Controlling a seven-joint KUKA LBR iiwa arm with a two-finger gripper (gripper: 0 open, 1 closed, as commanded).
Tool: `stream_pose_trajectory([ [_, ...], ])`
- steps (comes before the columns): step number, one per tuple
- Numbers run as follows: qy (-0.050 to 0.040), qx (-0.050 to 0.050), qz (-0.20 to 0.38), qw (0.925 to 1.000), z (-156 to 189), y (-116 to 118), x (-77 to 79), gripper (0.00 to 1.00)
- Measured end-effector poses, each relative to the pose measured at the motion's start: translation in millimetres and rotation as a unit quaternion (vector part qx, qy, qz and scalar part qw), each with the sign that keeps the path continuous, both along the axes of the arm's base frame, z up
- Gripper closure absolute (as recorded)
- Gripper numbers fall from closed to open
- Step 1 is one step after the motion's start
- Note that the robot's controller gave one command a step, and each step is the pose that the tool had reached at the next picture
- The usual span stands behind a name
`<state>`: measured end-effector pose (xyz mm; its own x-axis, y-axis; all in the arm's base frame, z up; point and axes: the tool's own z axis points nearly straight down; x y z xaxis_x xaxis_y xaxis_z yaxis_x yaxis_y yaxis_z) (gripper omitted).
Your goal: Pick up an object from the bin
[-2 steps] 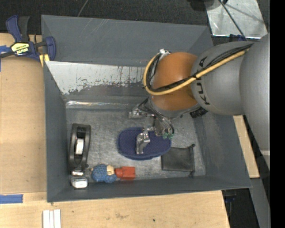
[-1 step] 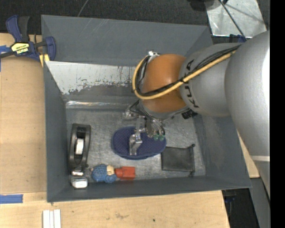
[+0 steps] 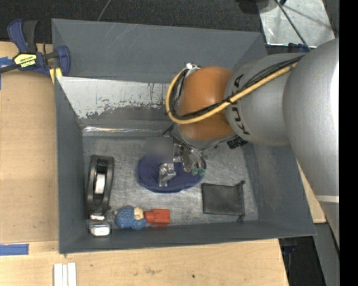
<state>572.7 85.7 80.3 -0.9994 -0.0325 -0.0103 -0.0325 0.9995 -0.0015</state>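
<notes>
My gripper (image 3: 170, 171) hangs low over the middle of the bin floor, right above a flat dark blue round thing (image 3: 152, 174) like a disc or lid. Its metal fingertips overlap the disc's right half. Just to the right lies a flat black square pouch (image 3: 223, 198).
A black tape dispenser (image 3: 99, 185) lies along the bin's left side. Near the front wall rest a small blue and red toy figure (image 3: 140, 217) and a little white piece (image 3: 99, 229). The arm with its orange cover fills the space above the bin's right half.
</notes>
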Motion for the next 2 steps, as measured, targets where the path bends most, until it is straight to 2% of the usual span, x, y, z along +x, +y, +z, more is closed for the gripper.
stream_pose_trajectory([
  [1,-0.0008,0.001,0.000,1.0000,90.1,-0.1,2.9,1.00],
  [2,0.0023,0.001,0.000,1.0000,100.0,-0.1,4.0,1.00],
])
